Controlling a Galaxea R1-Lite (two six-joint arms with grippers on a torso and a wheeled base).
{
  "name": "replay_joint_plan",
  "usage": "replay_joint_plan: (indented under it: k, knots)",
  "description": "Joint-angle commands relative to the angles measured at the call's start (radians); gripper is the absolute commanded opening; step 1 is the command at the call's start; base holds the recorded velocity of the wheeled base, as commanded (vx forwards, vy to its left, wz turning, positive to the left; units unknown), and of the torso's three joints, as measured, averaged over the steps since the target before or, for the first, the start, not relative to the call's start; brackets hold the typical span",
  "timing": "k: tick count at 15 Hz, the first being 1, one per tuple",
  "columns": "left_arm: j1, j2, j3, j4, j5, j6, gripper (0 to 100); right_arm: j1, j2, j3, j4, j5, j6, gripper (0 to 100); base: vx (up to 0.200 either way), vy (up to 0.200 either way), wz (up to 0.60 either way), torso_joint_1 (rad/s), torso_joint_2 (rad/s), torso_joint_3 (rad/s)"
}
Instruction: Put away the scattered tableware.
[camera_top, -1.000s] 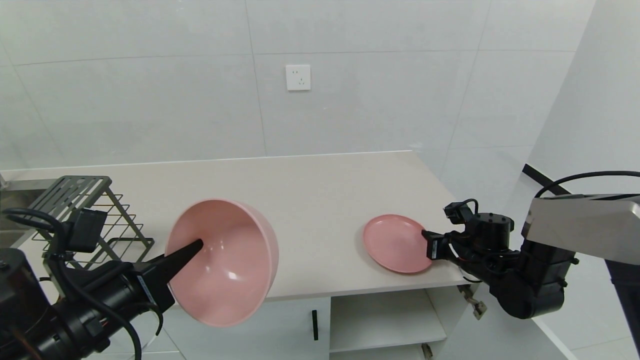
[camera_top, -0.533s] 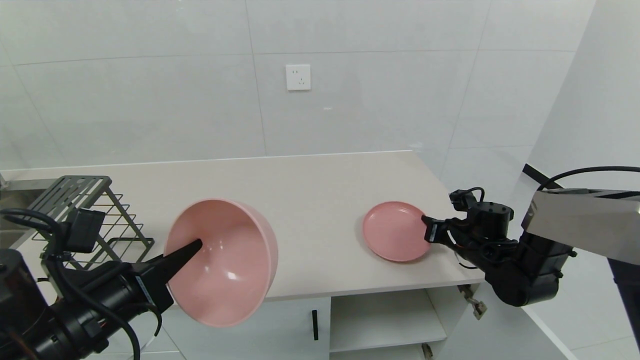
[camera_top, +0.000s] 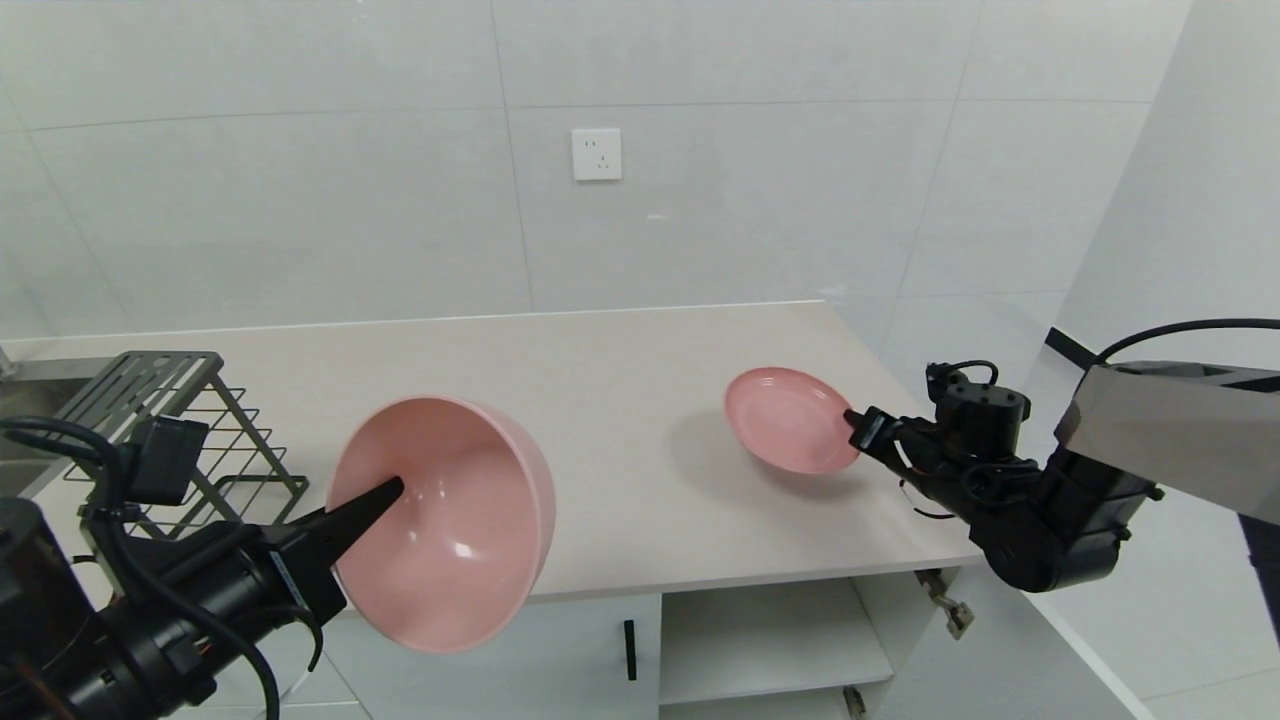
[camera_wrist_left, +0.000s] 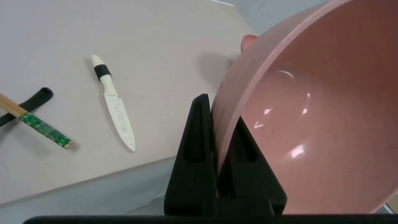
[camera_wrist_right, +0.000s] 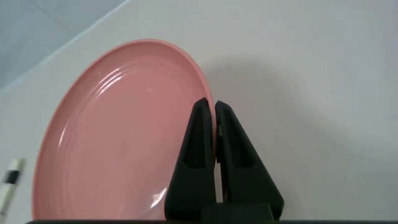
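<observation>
Nothing looks stowed yet: the left gripper (camera_top: 392, 490) clamps the rim of the bowl (camera_top: 470, 530), the right gripper (camera_top: 855, 420) pinches the edge of the plate (camera_top: 785, 420), and a knife (camera_wrist_left: 117, 115) lies loose near the left one.

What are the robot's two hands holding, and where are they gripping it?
Left hand: large pink bowl, pinched at its rim. Right hand: flat round pink plate, pinched at its edge.

Pink bowl (camera_top: 460, 520), pink plate (camera_top: 785, 430), cream countertop (camera_top: 600, 400), white tiled wall (camera_top: 300, 200), dark grey wire rack (camera_top: 150, 385).
</observation>
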Motion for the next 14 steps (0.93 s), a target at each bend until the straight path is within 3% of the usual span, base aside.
replay_joint_plan:
  k: [1,5,7,9,11,12,14]
  knots:
    - [0.000,0.002,0.000,0.000,0.000,0.000,0,0.019,-0.088,0.007,0.042,0.008,0.076,0,0.000,0.000,0.00,0.000,0.00,0.000]
    - [-0.002,0.000,0.000,-0.003,-0.001,-0.003,0,0.083,-0.229,0.079,0.095,0.045,0.118,0,0.000,0.000,0.00,0.000,0.00,0.000]
    - [0.000,-0.043,-0.009,-0.005,-0.001,-0.025,0,0.105,-0.292,0.135,0.086,0.044,0.116,0,0.000,0.000,0.00,0.000,0.00,0.000]
    - [-0.002,-0.090,-0.015,-0.002,-0.008,-0.083,0,0.111,-0.335,0.154,0.066,0.044,0.122,0,0.000,0.000,0.00,0.000,0.00,0.000]
    - [-0.005,-0.104,0.000,0.003,-0.054,-0.147,0,0.116,-0.343,0.185,0.011,0.042,0.144,0,0.000,0.000,0.00,0.000,0.00,0.000]
    - [0.001,-0.101,0.028,0.004,-0.121,-0.209,0,0.132,-0.332,0.228,-0.113,0.037,0.159,0,0.000,0.000,0.00,0.000,0.00,0.000]
    - [0.004,-0.095,0.030,0.001,-0.153,-0.270,0,0.137,-0.309,0.299,-0.277,0.036,0.155,0,0.000,0.000,0.00,0.000,0.00,0.000]
